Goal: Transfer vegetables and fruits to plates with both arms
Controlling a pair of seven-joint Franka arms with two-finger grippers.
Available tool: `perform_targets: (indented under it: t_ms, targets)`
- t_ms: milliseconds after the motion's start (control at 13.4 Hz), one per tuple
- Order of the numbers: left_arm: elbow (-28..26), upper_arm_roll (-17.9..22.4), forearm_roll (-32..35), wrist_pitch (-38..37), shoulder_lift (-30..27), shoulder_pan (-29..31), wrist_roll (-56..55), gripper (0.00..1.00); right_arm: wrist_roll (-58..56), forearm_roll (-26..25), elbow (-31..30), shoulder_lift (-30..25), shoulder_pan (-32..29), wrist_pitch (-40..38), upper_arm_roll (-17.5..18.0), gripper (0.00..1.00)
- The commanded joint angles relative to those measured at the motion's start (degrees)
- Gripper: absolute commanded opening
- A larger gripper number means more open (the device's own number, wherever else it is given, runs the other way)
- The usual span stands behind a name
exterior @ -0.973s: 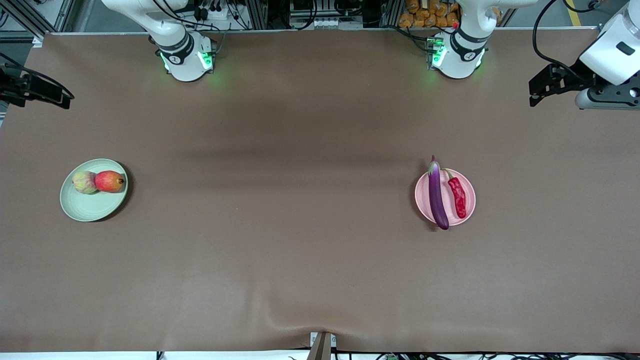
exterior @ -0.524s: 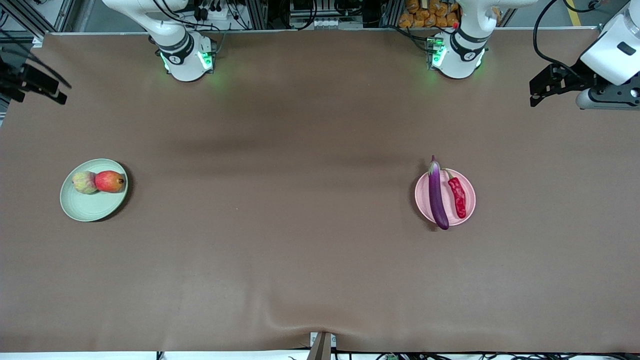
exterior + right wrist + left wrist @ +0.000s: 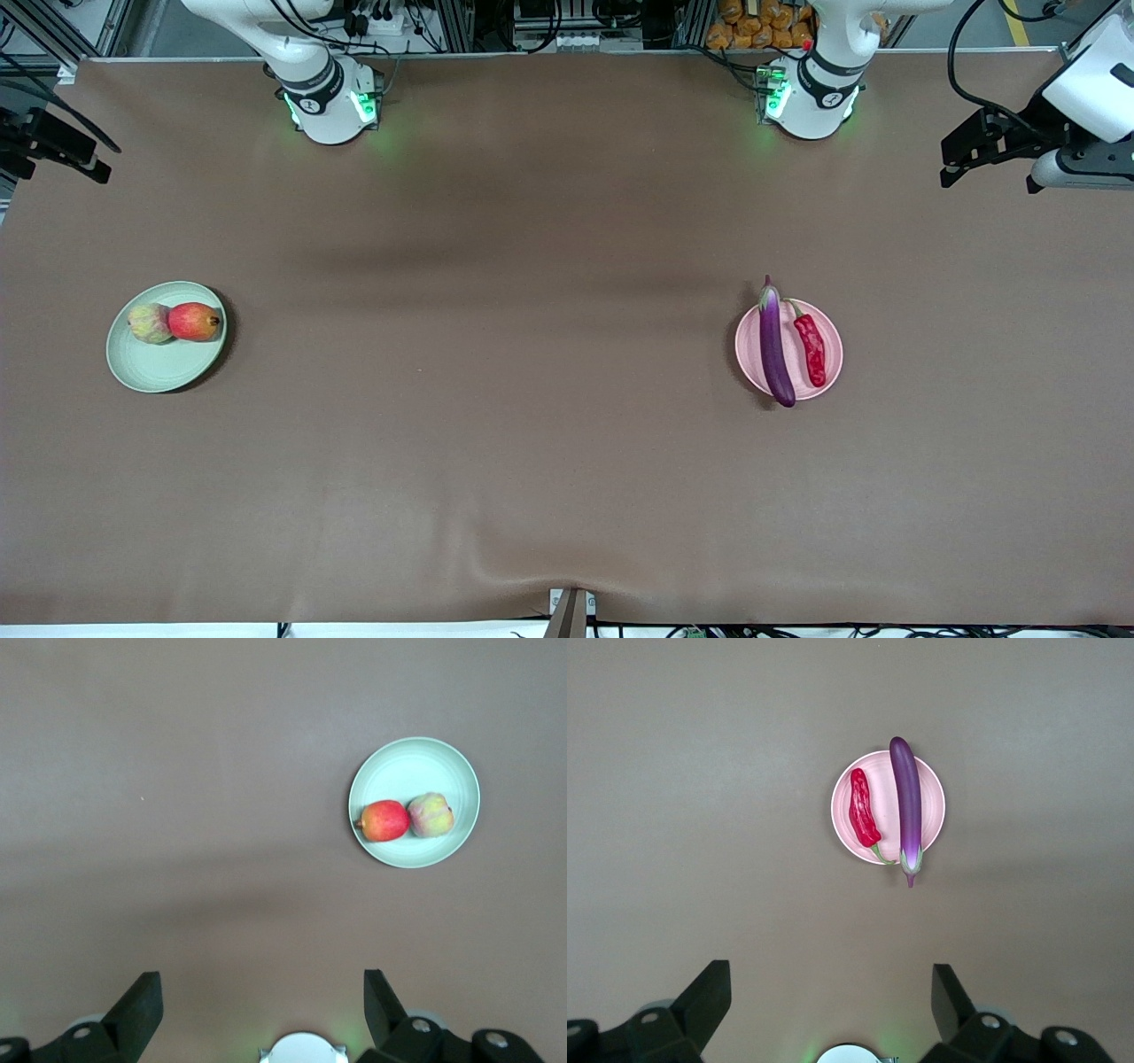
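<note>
Glossy purple eggplant [image 3: 776, 344] and red chili [image 3: 811, 347] lie on pink plate [image 3: 830, 337], frame right; red-orange fruit [image 3: 194, 322] and yellow-green fruit [image 3: 150, 323] touch on green plate [image 3: 159, 372], frame left. Left gripper [image 3: 831, 1001] and right gripper [image 3: 263, 999] spread wide, empty.

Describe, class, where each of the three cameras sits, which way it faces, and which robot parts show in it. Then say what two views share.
Front view: high across the table, facing both bases; the left gripper and right gripper hang at the table's ends.
Left wrist view: on the left arm, looking down at the pink plate with eggplant and chili; its open fingers show.
Right wrist view: on the right arm, looking down at the green plate with two fruits; open fingers show.
Shared: front and left wrist views both show the pink plate.
</note>
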Motion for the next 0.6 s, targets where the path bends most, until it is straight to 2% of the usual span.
perform_targets:
  t_ms: [0,524]
  targets:
    - [1.06,-0.21,-0.17,-0.15,0.53,0.65,1.06,1.00,-0.75,0.24,5.86,4.11,-1.50,-4.32,1.13,1.00]
    - [0.88,-0.30,-0.08,-0.06,0.71,0.65,0.97,1.00,-0.32,0.24,5.86,4.11,-1.50,-4.41,1.13,1.00]
